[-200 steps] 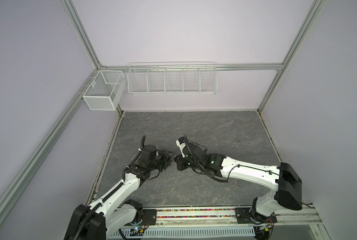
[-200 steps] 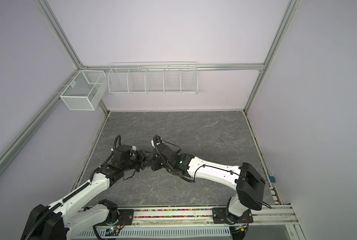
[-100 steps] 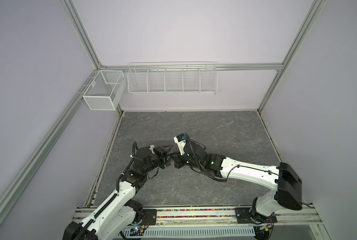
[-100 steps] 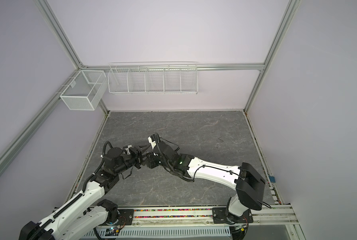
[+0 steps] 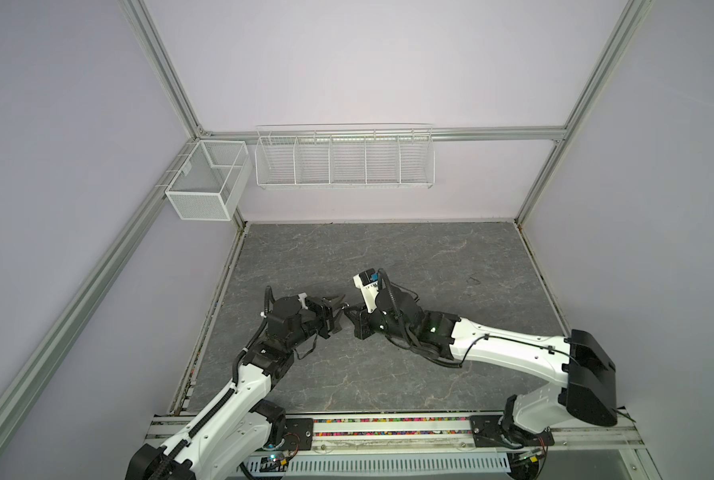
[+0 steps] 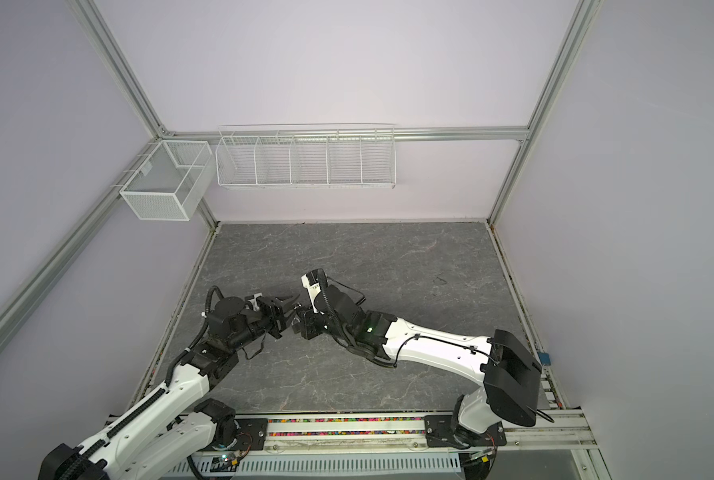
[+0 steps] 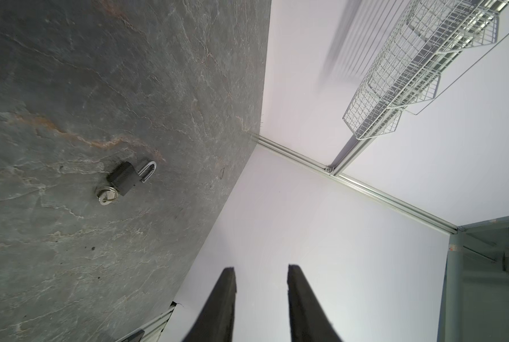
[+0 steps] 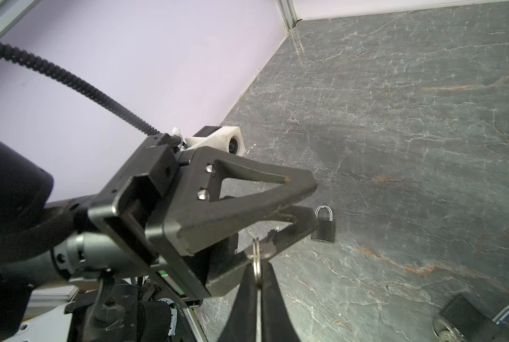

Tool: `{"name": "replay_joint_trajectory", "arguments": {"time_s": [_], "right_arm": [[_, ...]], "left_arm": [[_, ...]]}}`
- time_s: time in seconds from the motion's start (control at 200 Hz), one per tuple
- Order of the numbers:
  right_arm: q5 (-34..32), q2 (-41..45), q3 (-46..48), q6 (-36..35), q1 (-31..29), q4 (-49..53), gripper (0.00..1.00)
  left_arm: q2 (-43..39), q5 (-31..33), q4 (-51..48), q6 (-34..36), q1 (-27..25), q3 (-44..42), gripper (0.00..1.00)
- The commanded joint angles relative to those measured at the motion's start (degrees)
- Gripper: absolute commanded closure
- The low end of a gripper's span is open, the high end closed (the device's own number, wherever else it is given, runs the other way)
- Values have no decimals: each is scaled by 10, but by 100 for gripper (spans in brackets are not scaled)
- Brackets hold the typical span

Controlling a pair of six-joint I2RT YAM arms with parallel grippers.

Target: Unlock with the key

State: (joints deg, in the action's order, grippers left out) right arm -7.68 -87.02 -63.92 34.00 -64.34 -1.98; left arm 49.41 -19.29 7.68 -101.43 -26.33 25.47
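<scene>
Currently right claw (image 8: 258,266) clamps the key (image 8: 262,251); left claw (image 8: 309,202), parted and empty, sits right ahead, partly hiding a padlock (image 8: 324,226) on the desk (image 8: 395,118). Second padlock (image 7: 123,177) lies apart.

Ringed silver key (image 8: 263,251) gripped; shut black padlock (image 8: 323,226) rests nearby.

**Crowded front-left, open slate behind**

In both top views the left gripper (image 5: 341,313) and right gripper (image 5: 349,318) face tip to tip near the table's (image 5: 388,257) front-left, blocking each other's path. The right one pinches a key (image 8: 263,250) jutting at the left fingers (image 8: 303,185). 2 obstacles lie on the slate: a closed padlock (image 8: 323,224) just beyond those fingertips, and a second padlock (image 8: 466,318) nearby. Bare slate stretches toward the back and right walls. A 5-bay wire rack (image 5: 345,160) and a mesh basket (image 5: 208,183) hang high on the walls.
</scene>
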Motion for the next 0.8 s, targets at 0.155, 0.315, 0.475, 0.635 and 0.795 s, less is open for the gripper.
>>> {"name": "replay_joint_trajectory", "arguments": {"time_s": [0.155,0.315,0.475,0.635,0.795], "right_arm": [[-2,15,17,-10,-4,-13,93],[-1,24,22,-10,-5,-15,91],[33,44,27,7,4,-22,74],[166,71,50,67,58,-77,46],[275,72,49,92,100,-124,41]], "left_arm": [[-9,11,9,-14,-2,-5,86],[-8,17,5,-1,-2,4,98],[-3,32,-53,89,-2,55,100],[10,45,-36,247,-3,106,100],[15,19,1,363,-4,133,100]]}}
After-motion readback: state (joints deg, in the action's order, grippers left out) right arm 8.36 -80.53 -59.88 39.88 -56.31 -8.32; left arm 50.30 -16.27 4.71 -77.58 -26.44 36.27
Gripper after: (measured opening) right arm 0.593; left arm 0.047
